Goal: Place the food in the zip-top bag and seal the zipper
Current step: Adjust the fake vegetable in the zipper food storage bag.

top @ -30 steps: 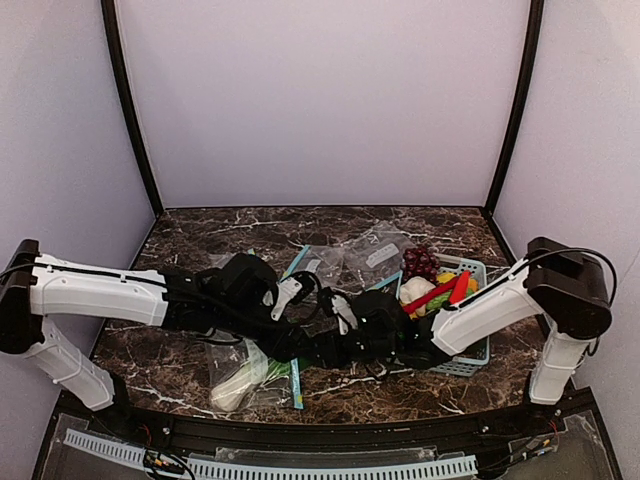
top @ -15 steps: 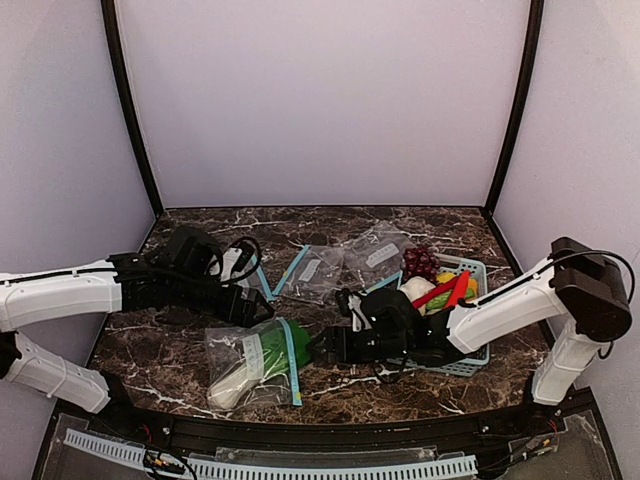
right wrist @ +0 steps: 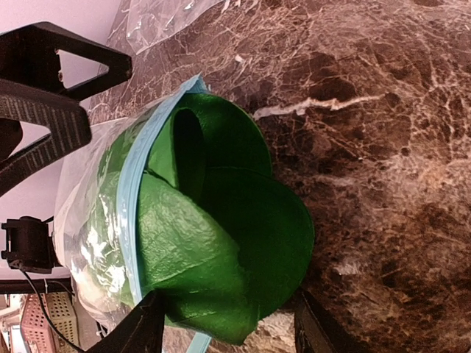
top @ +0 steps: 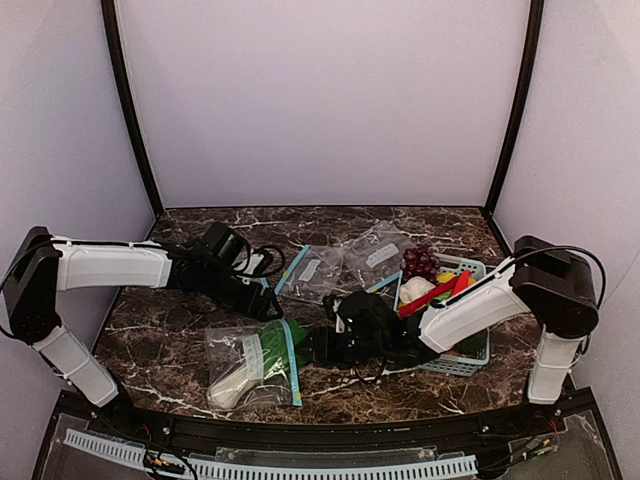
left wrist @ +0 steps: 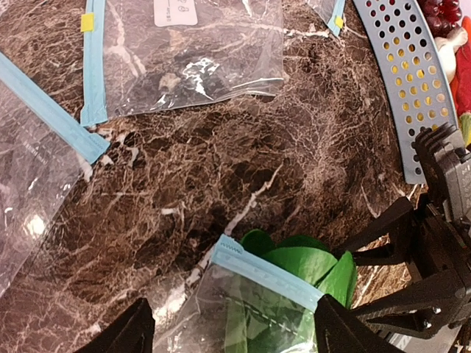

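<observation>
The zip-top bag (top: 245,365) lies flat near the front edge. The leafy vegetable is inside it, white stalk (top: 228,388) deep in, green leaves (top: 296,334) sticking out past the light-blue zipper (top: 292,362). My left gripper (top: 268,305) is open just behind the bag's mouth; its wrist view shows the zipper (left wrist: 268,276) and leaves (left wrist: 309,265) between its fingertips (left wrist: 136,331). My right gripper (top: 312,345) is open at the leaves (right wrist: 221,220), low over the table. The red-orange vegetable (top: 432,293) lies in the basket (top: 462,366). The cucumber is not visible.
Purple grapes (top: 420,262) and other toy food fill the basket at the right. Smaller clear bags (top: 320,268) lie behind the grippers; one also shows in the left wrist view (left wrist: 191,51). The two grippers are close together near the bag's mouth.
The left arm pulled back to the left off the bag, then swung its gripper slightly right again, staying behind the bag's mouth. The right gripper stayed at the leaves.
</observation>
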Motion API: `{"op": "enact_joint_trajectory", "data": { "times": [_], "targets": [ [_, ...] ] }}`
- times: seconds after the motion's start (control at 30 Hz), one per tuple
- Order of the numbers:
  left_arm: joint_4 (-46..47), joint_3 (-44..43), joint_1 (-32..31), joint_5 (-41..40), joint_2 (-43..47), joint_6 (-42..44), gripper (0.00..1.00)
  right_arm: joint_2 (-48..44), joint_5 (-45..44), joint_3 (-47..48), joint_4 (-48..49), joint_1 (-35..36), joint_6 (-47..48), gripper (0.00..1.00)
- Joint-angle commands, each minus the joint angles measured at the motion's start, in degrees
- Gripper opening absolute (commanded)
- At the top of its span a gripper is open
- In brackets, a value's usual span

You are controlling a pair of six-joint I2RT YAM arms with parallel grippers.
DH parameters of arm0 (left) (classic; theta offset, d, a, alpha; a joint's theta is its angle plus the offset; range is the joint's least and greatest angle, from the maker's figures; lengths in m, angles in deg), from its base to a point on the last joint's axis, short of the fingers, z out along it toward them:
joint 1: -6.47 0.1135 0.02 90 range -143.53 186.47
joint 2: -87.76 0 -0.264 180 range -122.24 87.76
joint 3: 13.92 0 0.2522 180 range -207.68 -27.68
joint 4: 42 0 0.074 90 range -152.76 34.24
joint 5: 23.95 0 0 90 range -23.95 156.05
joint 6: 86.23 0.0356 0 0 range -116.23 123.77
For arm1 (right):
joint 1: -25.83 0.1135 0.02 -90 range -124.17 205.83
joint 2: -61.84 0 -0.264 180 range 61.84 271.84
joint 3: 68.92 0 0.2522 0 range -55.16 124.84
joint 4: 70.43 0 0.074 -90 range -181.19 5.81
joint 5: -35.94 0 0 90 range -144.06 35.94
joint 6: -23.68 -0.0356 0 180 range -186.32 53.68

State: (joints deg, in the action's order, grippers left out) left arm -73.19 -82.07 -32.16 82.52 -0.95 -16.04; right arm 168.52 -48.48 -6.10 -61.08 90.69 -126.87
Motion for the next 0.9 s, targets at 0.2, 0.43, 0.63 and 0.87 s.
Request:
{"op": "enact_joint_trajectory", "data": {
  "times": [0.2,0.43,0.63,0.87],
  "targets": [
    [2.1,-2.1,0.1,1.4,-7.3,3.0,0.61,4.7,2.8,3.4,4.6,-0.7,1.8,0.48],
    [4.5,-0.8,0.1,4.0,-9.2,1.9,0.44,6.5,7.2,3.6,11.9,-1.1,5.7,0.48],
    [6.6,0.8,0.1,5.2,-8.1,0.6,0.23,7.7,8.5,4.1,13.9,-1.5,6.5,0.45],
    [11.6,3.8,0.1,9.5,-4.0,-0.6,0.01,6.8,10.9,2.6,20.2,-2.2,10.1,0.12]
  ]
}}
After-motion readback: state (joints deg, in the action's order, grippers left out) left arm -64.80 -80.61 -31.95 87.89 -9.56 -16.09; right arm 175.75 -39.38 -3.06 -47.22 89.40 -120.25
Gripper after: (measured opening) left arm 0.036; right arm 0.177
